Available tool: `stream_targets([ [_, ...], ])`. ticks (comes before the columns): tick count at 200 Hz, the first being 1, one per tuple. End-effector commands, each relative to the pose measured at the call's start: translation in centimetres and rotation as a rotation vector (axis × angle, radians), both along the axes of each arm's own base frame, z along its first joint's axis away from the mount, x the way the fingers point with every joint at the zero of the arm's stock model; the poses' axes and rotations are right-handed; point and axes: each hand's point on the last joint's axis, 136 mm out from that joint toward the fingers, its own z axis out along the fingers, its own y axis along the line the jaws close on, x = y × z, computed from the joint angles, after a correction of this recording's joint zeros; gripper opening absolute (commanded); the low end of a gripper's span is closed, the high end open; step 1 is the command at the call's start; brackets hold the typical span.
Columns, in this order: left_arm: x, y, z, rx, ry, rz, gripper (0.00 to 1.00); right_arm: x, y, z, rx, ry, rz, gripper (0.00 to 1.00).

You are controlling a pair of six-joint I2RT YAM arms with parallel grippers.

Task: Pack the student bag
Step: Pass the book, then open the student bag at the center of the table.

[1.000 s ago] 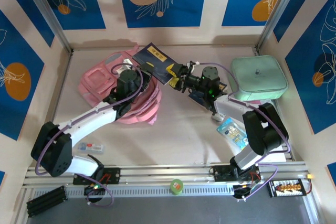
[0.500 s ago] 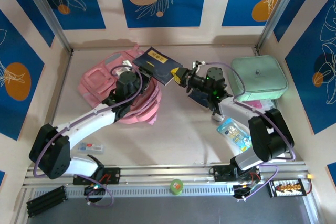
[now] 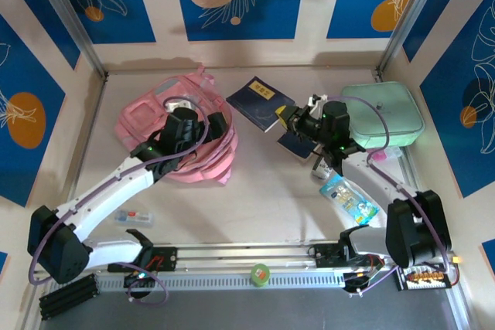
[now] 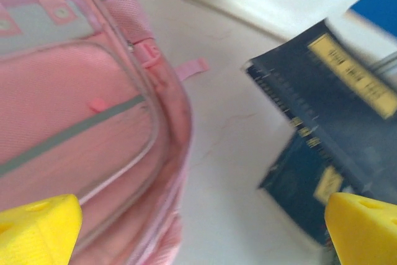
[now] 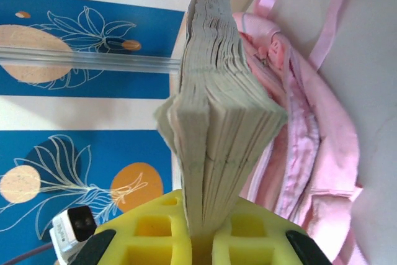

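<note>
Book (image 3: 261, 103) sits in right gripper (image 3: 288, 120) (left gripper (image 4: 198, 231) agape) near student bag (image 3: 139, 117).

I see the student bag (image 3: 138, 123) lying slumped on the table in the upper left of the overhead frame. It is soft pink fabric with grey-trimmed front pockets facing up and a strap loop at its top edge. Its main opening seems unzipped, though I can't be sure.

Pale worktop (image 3: 263, 206) w/ the pink student bag (image 3: 147, 125) at back left, mint-green case (image 3: 383, 113) at back right. A dark book (image 3: 292, 146) lies btw them. Blue packet (image 3: 346, 200) near front right, small flat thing (image 3: 134, 216) front left.
</note>
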Motion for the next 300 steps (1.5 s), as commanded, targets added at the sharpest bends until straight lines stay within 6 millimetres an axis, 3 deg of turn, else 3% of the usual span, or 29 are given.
stream_targets([
  [1, -1.2, 2.0, -1.6, 0.291, 0.034, -0.128, 1.0, -0.4, -1.1, 0.9, -0.087, -0.067, -0.025, 0.03],
  [45, -0.4, 2.6, -4.7, 0.502, 0.14, -0.288, 1.0, -0.8, -1.9, 0.6, -0.102, -0.054, -0.044, 0.04],
  [77, 0.5, 4.4, -7.1, 0.591, 0.287, -0.3, 0.91, -1.0, -1.9, 0.5, -0.101, -0.043, -0.037, 0.04],
  [119, 1.2, 2.9, -8.7, 0.68, 0.352, -0.472, 0.85, -1.2, -1.8, 0.2, -0.099, -0.027, -0.031, 0.04],
  [148, 2.1, 3.2, -10.4, 0.777, 0.428, -0.52, 0.76, -1.3, -1.8, 0.0, -0.097, -0.018, -0.03, 0.04],
  [200, 5.3, 3.7, -13.1, 0.905, 0.474, -0.478, 0.57, -1.4, -1.8, -0.1, -0.101, -0.016, -0.027, 0.04],
  [226, 5.9, 3.7, -13.2, 0.917, 0.462, -0.461, 0.46, -1.5, -2.0, 0.1, -0.102, -0.02, -0.033, 0.04],
  [251, 6.2, 3.7, -12.2, 0.92, 0.431, -0.448, 0.24, -1.4, -2.2, 0.3, -0.109, -0.025, -0.039, 0.04],
  [300, 6.6, 3.9, -6.4, 0.882, 0.315, -0.377, 0.08, -1.8, -4.5, 0.2, -0.211, -0.046, -0.115, 0.04],
])
